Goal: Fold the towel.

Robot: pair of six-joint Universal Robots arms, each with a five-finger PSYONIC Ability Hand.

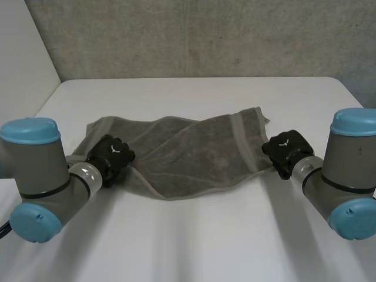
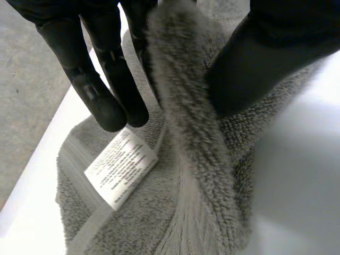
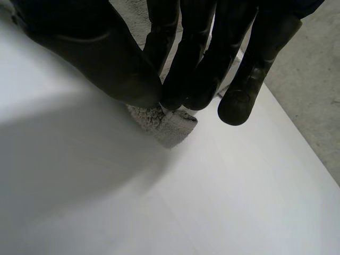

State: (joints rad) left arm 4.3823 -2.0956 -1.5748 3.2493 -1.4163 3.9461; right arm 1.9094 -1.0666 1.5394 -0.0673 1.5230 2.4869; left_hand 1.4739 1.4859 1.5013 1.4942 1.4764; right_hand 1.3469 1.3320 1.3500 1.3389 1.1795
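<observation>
A grey towel (image 1: 194, 153) lies crumpled and partly folded across the middle of the white table (image 1: 194, 241). My left hand (image 1: 111, 154) is at the towel's left end. In its wrist view a raised ridge of towel (image 2: 191, 133) is pinched between the thumb (image 2: 255, 58) and the fingers (image 2: 106, 85). A white care label (image 2: 121, 167) lies on the cloth just past the fingertips. My right hand (image 1: 286, 150) is at the towel's right edge. There its thumb and fingers (image 3: 180, 64) close on a small corner of the towel (image 3: 167, 126), just off the table top.
The table's far edge (image 1: 200, 79) meets a grey concrete wall. Bare white table top stretches in front of the towel toward me. The grey wall lies beyond the table edge in the right hand's wrist view, and likewise in the left hand's.
</observation>
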